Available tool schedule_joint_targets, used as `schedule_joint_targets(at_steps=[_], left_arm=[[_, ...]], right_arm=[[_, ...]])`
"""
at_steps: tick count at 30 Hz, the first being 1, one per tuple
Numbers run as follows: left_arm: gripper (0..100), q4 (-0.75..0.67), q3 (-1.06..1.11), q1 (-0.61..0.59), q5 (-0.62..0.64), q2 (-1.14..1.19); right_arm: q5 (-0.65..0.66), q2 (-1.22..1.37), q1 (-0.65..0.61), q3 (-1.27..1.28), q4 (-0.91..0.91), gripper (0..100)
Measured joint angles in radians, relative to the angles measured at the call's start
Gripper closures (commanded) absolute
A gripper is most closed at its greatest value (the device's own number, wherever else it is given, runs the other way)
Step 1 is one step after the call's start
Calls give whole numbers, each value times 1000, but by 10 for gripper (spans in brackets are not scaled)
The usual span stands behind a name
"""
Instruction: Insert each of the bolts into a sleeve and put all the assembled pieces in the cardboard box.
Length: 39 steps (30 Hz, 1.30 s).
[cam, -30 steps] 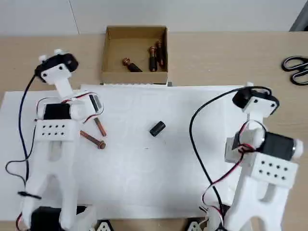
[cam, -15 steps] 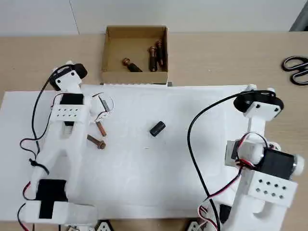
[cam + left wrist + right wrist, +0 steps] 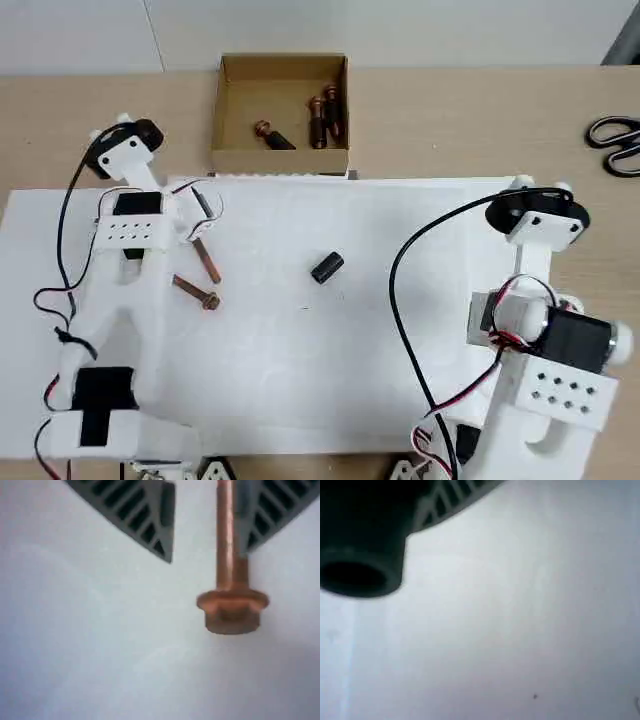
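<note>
Left gripper open around a bolt.
Shaft touches one finger; right gripper clamps a black sleeve.

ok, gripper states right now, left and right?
Left gripper: open; a copper flange bolt lies right beside it, not clamped.
Right gripper: shut on a black cylindrical sleeve.

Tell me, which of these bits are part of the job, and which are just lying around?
Part of the job:
- bolt at the left end effector
- second bolt beside it
- loose sleeve mid-sheet
- another sleeve, close in the right wrist view
- cardboard box with assembled pieces inside

Just lying about:
- scissors at the table's edge
- white sheet under the parts
</note>
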Motion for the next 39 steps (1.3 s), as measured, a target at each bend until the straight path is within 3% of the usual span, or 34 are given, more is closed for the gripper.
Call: schedule_joint_targets(at_steps=[23,34,39], left_arm=[[920,0,-175,-3,0,250],[915,166,-278,6,-3,264],[819,325,-388,31,-6,265]], right_arm=[[0,0,0,0,0,995],[0,0,0,0,0,995],[0,0,0,0,0,995]])
